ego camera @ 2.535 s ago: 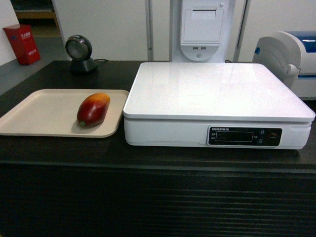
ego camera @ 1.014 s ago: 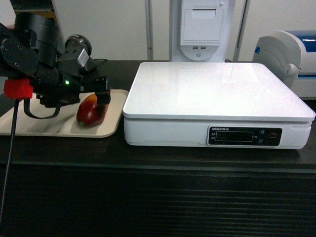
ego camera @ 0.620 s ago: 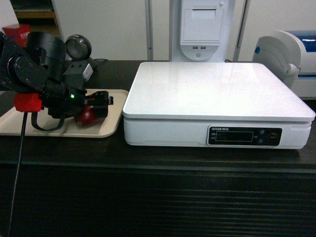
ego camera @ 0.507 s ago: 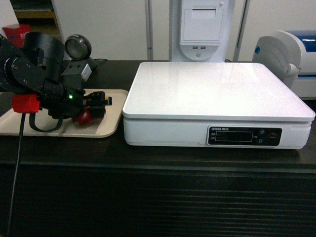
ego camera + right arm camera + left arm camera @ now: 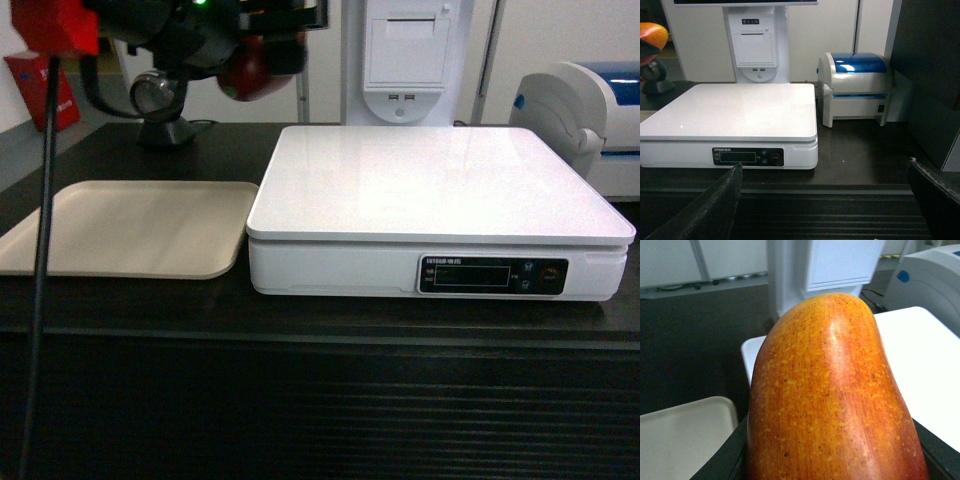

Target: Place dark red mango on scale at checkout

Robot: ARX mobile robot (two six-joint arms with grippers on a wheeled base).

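Since a moment ago my left tool (image 5: 262,45) has lifted the mango (image 5: 243,68) clear of the tray (image 5: 120,230), clamped around it. Carrying it over the scale (image 5: 440,180) and setting it down remains; my right tool (image 5: 825,200) waits spread apart.

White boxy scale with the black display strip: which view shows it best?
Head view: the white boxy scale sits whole, platform and display strip unobstructed. Right wrist view also shows it, but cuts off its left end. Left wrist view shows only platform patches behind the dark red mango.

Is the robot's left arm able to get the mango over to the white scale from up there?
Probably yes. The left end effector holds the dark red mango high above the counter, just left of the scale. The scale's platform is bare and nothing stands between them.
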